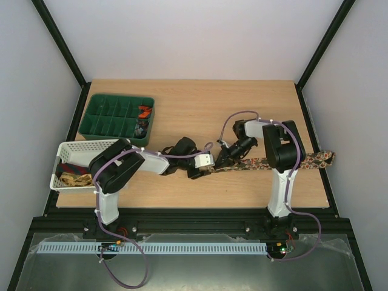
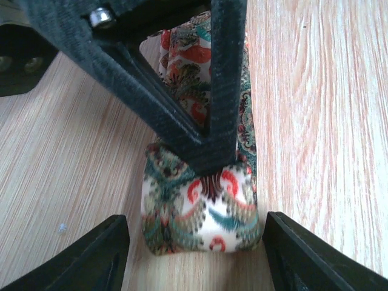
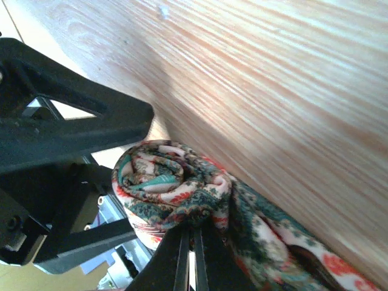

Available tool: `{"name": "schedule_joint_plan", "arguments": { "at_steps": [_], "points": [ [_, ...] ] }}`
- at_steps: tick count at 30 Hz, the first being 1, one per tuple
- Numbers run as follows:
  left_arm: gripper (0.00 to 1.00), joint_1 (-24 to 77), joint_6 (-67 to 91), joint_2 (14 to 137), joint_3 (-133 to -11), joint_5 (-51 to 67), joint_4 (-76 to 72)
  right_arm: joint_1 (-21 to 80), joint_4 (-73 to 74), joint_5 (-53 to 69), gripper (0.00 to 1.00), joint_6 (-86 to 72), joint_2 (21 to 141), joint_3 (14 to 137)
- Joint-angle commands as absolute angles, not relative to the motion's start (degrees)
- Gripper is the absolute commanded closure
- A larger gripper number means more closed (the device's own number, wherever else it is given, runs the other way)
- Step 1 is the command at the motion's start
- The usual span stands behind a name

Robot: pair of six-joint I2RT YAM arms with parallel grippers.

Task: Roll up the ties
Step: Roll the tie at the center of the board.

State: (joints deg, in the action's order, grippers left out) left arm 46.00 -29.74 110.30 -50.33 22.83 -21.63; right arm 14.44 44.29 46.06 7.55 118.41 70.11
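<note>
The left gripper (image 2: 200,254) has its fingers (image 2: 91,257) spread, one on each side of the coiled end of the floral tie (image 2: 182,209). The right gripper (image 3: 193,248) has its fingers pressed together, pinching the coil at their tips. The unrolled strip trails behind them along the table (image 2: 315,91)

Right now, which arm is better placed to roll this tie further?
Right. The right gripper is shut on the tie at its coil, so it could probably wind it further; the left gripper stands open either side, gripping nothing.
</note>
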Motion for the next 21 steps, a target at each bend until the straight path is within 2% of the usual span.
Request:
{"name": "schedule_joint_plan", "arguments": {
  "at_steps": [1, 6, 13, 15, 18, 21],
  "points": [
    [0.33, 45.31, -28.82, 108.8, -48.86, 25.78, -21.09, 12.86, 45.32, 41.17, 0.99, 8.52, 121.95, 68.21],
    [0.29, 45.6, -25.48, 109.71, -48.42, 27.34, -27.55, 10.92, 45.04, 39.9, 0.99, 9.07, 123.04, 67.93],
    [0.32, 47.11, -24.96, 114.59, -52.09, 28.53, -30.69, 9.89, 45.73, 39.74, 0.99, 10.3, 124.54, 68.77],
    [0.39, 47.26, -25.47, 115.63, -53.26, 28.29, -29.88, 9.89, 45.88, 40.08, 0.99, 10.28, 124.52, 69.13],
    [0.55, 47.28, -27.15, 115.52, -53.68, 27.09, -26.66, 9.93, 46.16, 41.58, 0.99, 10.33, 123.63, 69.51],
    [0.63, 47.08, -29.05, 113.97, -52.16, 25.82, -22.66, 9.92, 47.53, 44.15, 0.9, 10.74, 121.16, 69.85]
  ]
}}
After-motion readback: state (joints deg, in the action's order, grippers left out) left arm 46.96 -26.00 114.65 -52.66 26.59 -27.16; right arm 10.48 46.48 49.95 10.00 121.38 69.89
